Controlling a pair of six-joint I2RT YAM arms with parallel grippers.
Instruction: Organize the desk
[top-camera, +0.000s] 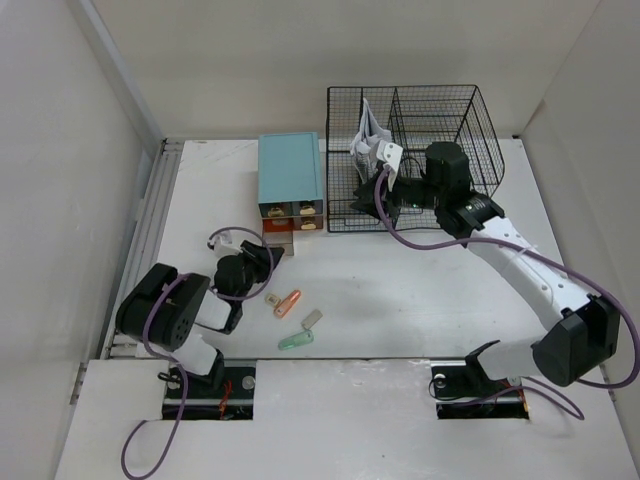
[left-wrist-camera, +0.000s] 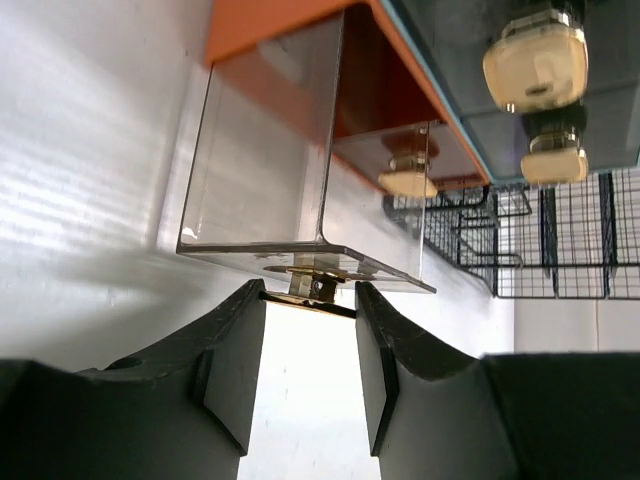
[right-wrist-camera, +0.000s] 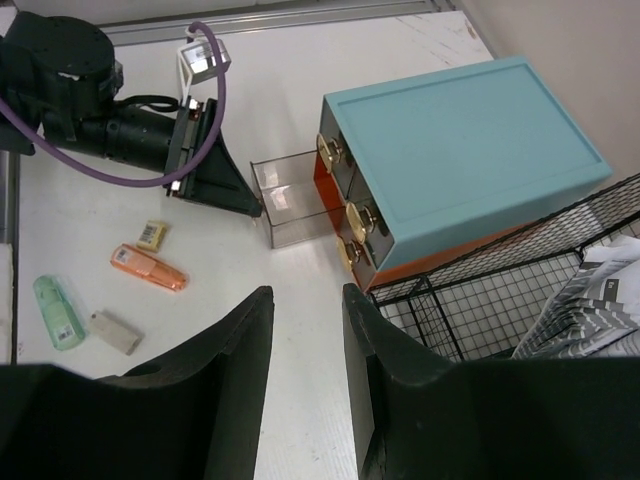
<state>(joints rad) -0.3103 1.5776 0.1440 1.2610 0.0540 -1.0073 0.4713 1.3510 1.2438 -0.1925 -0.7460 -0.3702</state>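
While left arm (top-camera: 165, 310) crouches low, jaws clamp drawer knob (left-wrist-camera: 310, 290); right arm (top-camera: 520, 262) outstretched, jaws parted, empty

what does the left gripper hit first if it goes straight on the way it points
The gold knob of the pulled-out clear drawer: it sits between the fingertips of the left gripper, seemingly touching both, with the drawer front just behind.

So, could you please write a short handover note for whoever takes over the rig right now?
Left gripper: shut on the knob of the clear drawer, which stands pulled out of the drawer box.
Right gripper: open, empty, above the desk by the wire rack.
Done: drawer open; papers in the rack.
Left: orange item, green item, grey item and yellow item lie loose on the desk.
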